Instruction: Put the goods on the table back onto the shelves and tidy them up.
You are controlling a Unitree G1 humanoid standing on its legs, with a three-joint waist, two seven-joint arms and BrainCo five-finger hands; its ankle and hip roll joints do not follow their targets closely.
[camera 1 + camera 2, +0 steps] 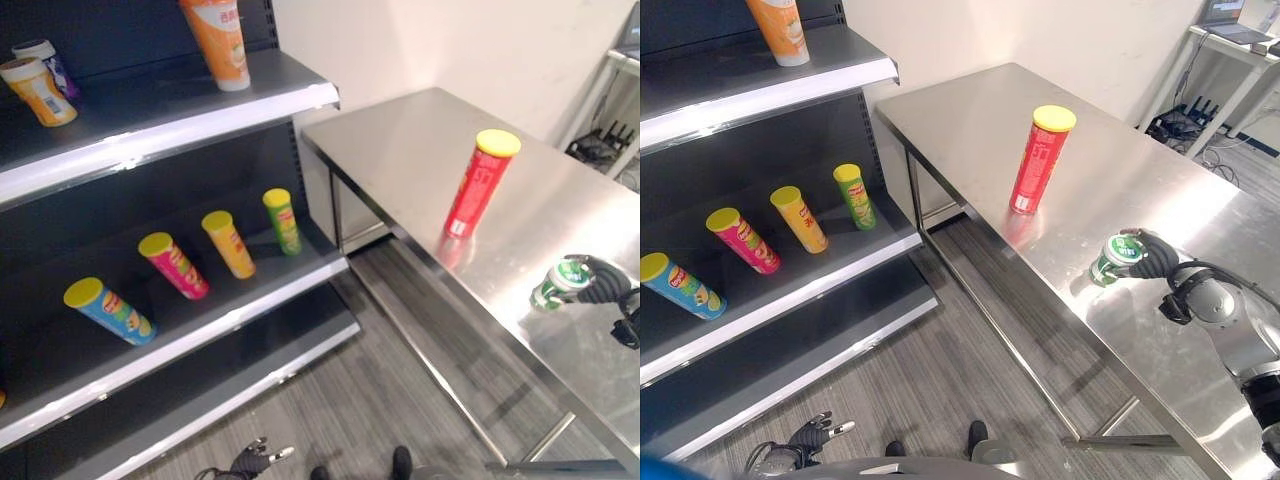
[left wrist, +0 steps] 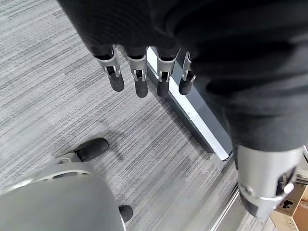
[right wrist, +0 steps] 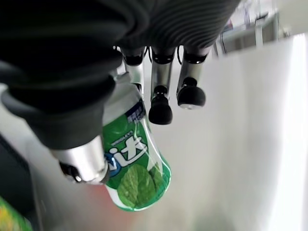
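A green mint bottle (image 1: 1110, 260) with a white lid leans low over the steel table (image 1: 400, 140) near its front edge. My right hand (image 1: 1155, 258) is shut on it, its thumb (image 3: 82, 159) and fingers (image 3: 161, 98) curled round the green bottle (image 3: 137, 173). I cannot tell if its base touches the table. A tall red can (image 1: 480, 183) with a yellow lid stands upright mid-table, apart from the hand. My left hand (image 1: 815, 432) hangs open low by the floor, its fingers (image 2: 139, 77) straight.
The dark shelf unit (image 1: 250, 100) stands left of the table. Its lower shelf holds a blue can (image 1: 110, 310), a pink can (image 1: 175, 265), a yellow can (image 1: 230, 243) and a green can (image 1: 283, 220). The upper shelf holds an orange tub (image 1: 217, 40) and a small bottle (image 1: 38, 90).
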